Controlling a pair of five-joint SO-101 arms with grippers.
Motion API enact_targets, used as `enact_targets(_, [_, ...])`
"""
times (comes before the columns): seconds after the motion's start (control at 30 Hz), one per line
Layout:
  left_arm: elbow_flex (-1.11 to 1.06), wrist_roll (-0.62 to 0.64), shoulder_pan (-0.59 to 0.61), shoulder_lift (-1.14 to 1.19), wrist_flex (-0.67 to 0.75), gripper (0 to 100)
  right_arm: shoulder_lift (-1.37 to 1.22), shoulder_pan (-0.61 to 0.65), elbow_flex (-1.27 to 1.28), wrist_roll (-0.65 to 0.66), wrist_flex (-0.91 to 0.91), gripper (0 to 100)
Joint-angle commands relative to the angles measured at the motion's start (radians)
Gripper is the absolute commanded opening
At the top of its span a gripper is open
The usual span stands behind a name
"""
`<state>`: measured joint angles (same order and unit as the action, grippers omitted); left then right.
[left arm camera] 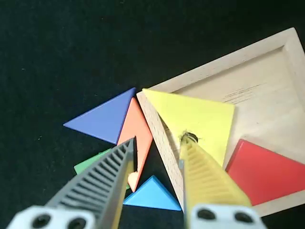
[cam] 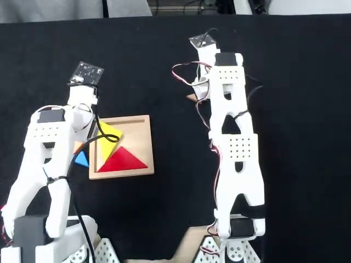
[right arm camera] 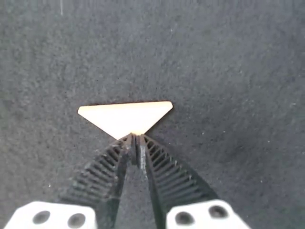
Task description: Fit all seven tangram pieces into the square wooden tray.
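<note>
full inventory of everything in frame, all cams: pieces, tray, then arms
wooden tray: 1, light wood, on the table under the left arm
yellow triangle: 1, yellow, partly in the tray, one corner over its rim
red triangle: 1, red, inside the tray
dark blue triangle: 1, blue, on the table outside the tray
orange piece: 1, orange, between the dark blue triangle and the tray
green piece: 1, green, partly behind the gripper finger
light blue triangle: 1, light blue, beside the tray
pale triangle: 1, cream, apart, at the right gripper's tips
table: 1, black
left gripper: 1, open, over the tray's rim
right gripper: 1, shut
</note>
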<state>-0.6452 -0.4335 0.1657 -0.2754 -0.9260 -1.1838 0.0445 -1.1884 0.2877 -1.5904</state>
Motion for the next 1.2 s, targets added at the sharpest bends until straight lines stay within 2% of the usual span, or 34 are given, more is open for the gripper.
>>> enact_targets(0.0, [0.062,-0.009,0.008,-0.017,0.011,16,-0.016,0.014,0.008,-0.006,0.021,1.0])
enact_targets(0.17, [0.03,0.018,-0.036,-0.003,0.101,16,-0.016,0.015,0.008,-0.006,0.021,1.0])
enact_targets(0.33, [-0.105,0.172,-0.099,-0.008,0.381,17,-0.016,0.015,0.008,-0.006,0.021,1.0])
enact_targets(0.43, [-0.197,0.181,-0.16,-0.005,0.511,17,-0.016,0.015,0.008,-0.006,0.021,1.0])
enact_targets(0.53, [-0.282,0.18,-0.234,-0.017,0.562,16,-0.016,0.015,0.008,-0.006,0.021,1.0])
enact_targets(0.73, [-0.259,0.18,-0.249,-0.003,0.559,3,-0.016,0.015,0.008,-0.006,0.021,1.0])
enact_targets(0.93, [-0.202,0.187,-0.254,0.071,0.542,3,-0.016,0.015,0.01,-0.006,0.021,1.0])
enact_targets(1.0, [-0.14,0.187,-0.251,0.147,0.48,3,-0.016,0.015,0.01,-0.006,0.021,1.0])
enact_targets(1.1, [0.001,0.187,-0.251,0.272,0.315,3,-0.016,0.015,0.01,-0.006,0.021,1.0])
enact_targets(1.17, [0.077,0.189,-0.251,0.341,0.269,3,-0.016,0.015,0.01,-0.006,0.021,1.0])
